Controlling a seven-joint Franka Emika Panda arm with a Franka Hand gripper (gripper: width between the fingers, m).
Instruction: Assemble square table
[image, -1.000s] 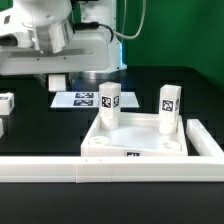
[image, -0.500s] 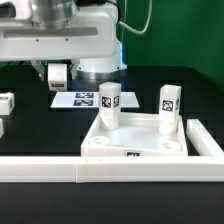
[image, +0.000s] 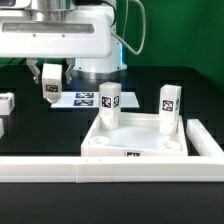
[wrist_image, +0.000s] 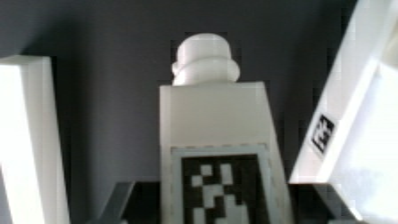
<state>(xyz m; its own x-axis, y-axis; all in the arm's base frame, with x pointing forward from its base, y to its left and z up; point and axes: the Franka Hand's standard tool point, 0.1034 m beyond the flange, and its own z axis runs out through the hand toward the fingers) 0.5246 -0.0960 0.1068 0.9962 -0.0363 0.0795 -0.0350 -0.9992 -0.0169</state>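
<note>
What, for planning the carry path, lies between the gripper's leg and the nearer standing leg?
The marker board, flat on the table between held leg and standing leg; exterior view.

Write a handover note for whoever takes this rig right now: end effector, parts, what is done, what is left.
End effector: shut on a leg, held upright above the table near the marker board.
Tabletop: lies flat beside the rail.
Done: two legs stand upright at its far corners; how tight they sit cannot be told.
Left: both near corners bear no leg. Fit the held one, then probably the spare leg at the exterior view's left edge.
</note>
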